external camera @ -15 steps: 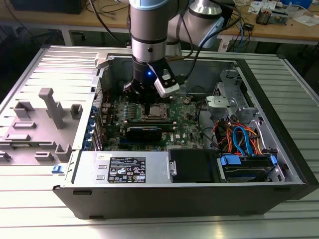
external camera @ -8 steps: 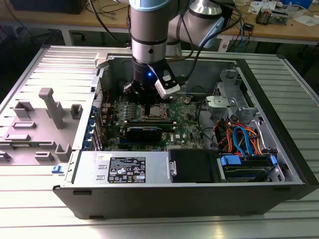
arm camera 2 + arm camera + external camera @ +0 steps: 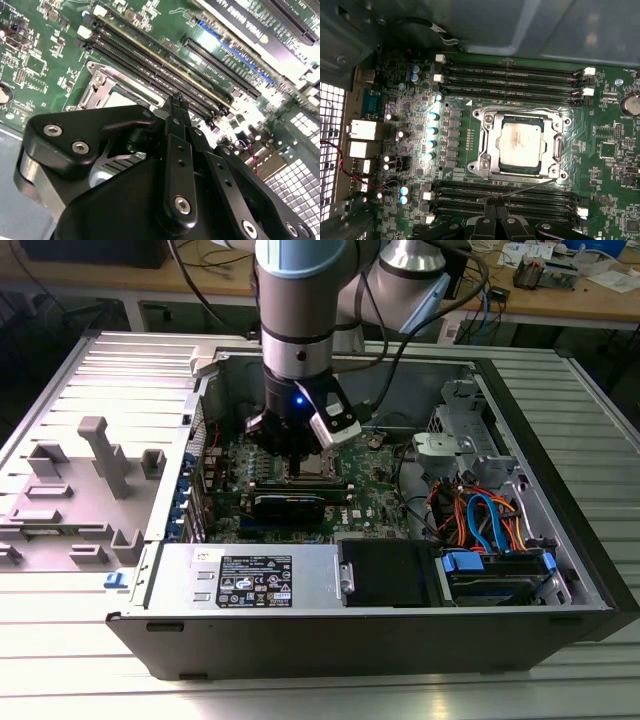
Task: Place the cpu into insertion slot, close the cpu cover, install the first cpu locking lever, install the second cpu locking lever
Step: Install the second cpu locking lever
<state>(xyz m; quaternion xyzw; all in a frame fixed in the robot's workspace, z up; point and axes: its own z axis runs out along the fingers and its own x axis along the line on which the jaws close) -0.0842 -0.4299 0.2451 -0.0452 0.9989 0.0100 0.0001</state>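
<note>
The cpu (image 3: 520,145), a dull silvery square, lies in the insertion slot (image 3: 559,148) on the green motherboard. The cpu cover (image 3: 487,145), a silvery frame, lies flat around it with the chip showing through its window. A thin wire locking lever (image 3: 525,189) slants across the memory slots beside the socket, its free end close to my fingertips. My gripper (image 3: 495,214) sits just off that side of the socket, its black fingers (image 3: 172,130) pressed together. I cannot tell whether they touch the lever. In the exterior view the gripper (image 3: 300,466) is low inside the case over the board.
Long black memory slots (image 3: 512,70) flank the socket on two sides. Case walls (image 3: 520,470) surround the board; a drive cage with orange and blue cables (image 3: 480,520) stands at the exterior view's right and a power supply (image 3: 250,575) in front. A grey fixture plate (image 3: 80,480) lies at its left.
</note>
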